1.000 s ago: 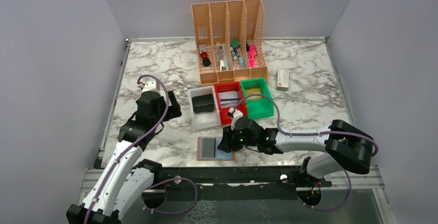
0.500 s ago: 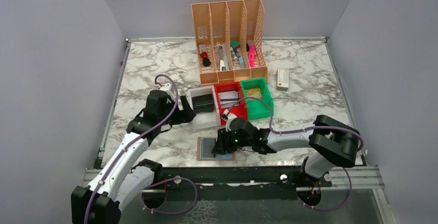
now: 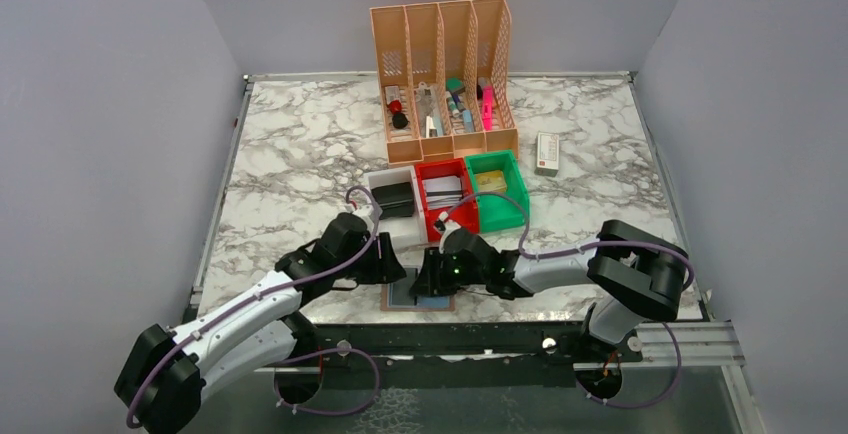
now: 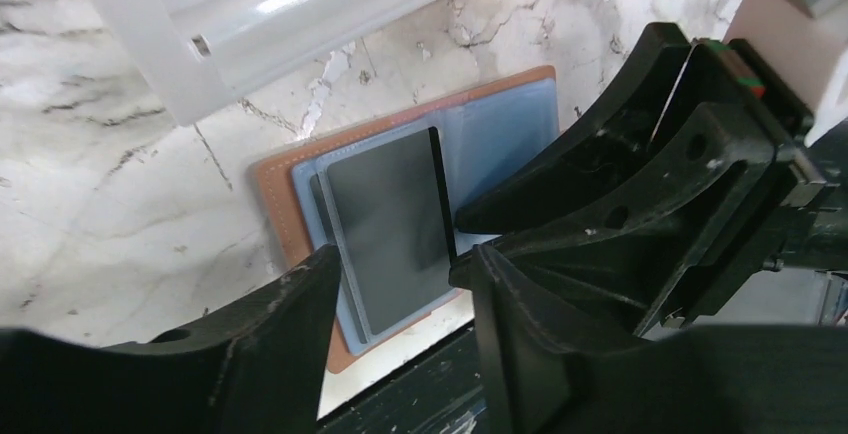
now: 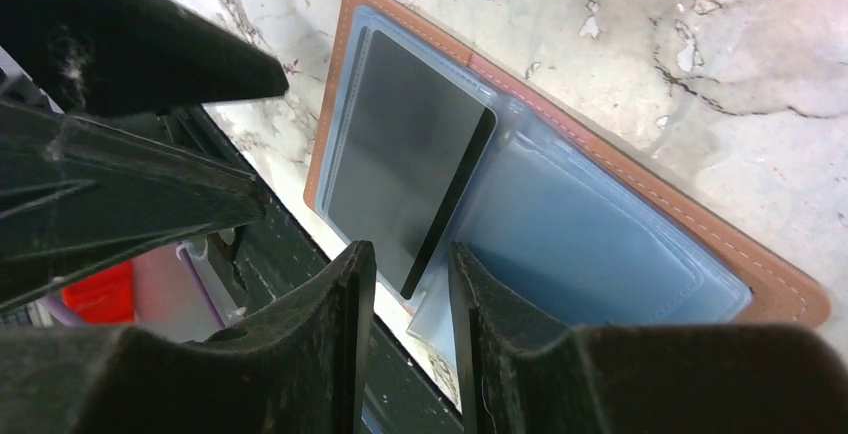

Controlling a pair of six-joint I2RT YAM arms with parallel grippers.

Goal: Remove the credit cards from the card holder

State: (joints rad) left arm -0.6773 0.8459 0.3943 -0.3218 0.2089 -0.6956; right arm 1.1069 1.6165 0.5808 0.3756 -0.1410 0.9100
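1. One holder (image 3: 394, 300) lies open and flat on the marble table (image 3: 300, 144), right at the near edge, with both arms bent in over it.
2. Inside are blue pockets and one dark card (image 5: 400, 169) in plain sight on the holder's left half. The card's edge toward the holder's middle shows as a thick black line and looks slightly raised. I can't tell whether more cards sit beneath it.
3. The left gripper (image 4: 395, 259) hangs over the holder's left side with its two fingers well apart. Nothing is between them, and the card shows through the gap below.
4. The right gripper (image 5: 410, 251) comes in from the right with its two fingers only narrowly apart. The card's near corner sits in that slot, but the jaws aren't clamped on it. In the left wrist view, one fingertip is right at the card's raised edge.
5. The two grippers are nose to nose, just beside each other above the holder.
6. Behind them are three bins in a row: white bin (image 3: 380, 226), red bin (image 3: 437, 166) and green bin (image 3: 502, 218). One black case (image 3: 395, 197) sits in the white bin.
7. Farther back stands one orange rack (image 3: 445, 64) with four slots holding pens and small items. One small white box (image 3: 547, 152) sits alone on the table to its right.
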